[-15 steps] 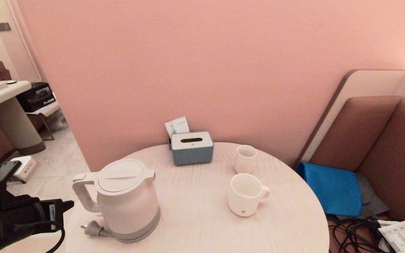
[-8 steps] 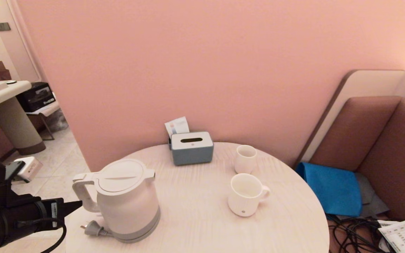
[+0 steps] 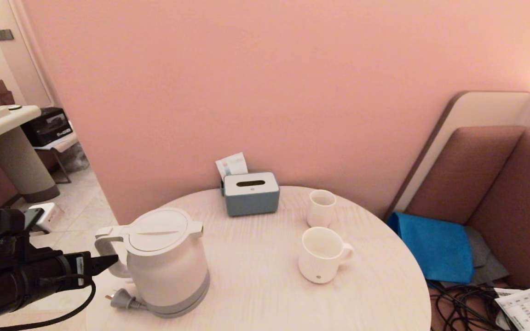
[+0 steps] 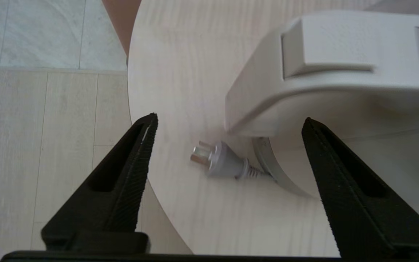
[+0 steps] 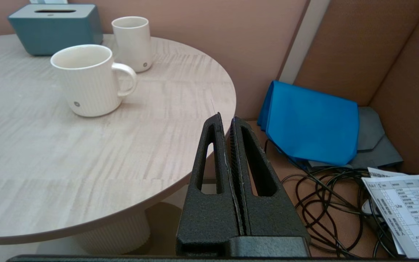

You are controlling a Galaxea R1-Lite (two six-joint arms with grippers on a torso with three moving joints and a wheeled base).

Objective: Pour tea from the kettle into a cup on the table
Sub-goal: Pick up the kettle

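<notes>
pink wall behind round pale wood-grain desk. kettle upright on grey base at desk's left front, plug lying beside base. left gripper level with kettle handle, fingers spread wide, one tip seemingly just at handle loop, contact unclear. cup stands right of kettle, well apart, handle pointing right. right gripper well above desk height near desk's right edge, fingers pressed together, holding nothing.
</notes>
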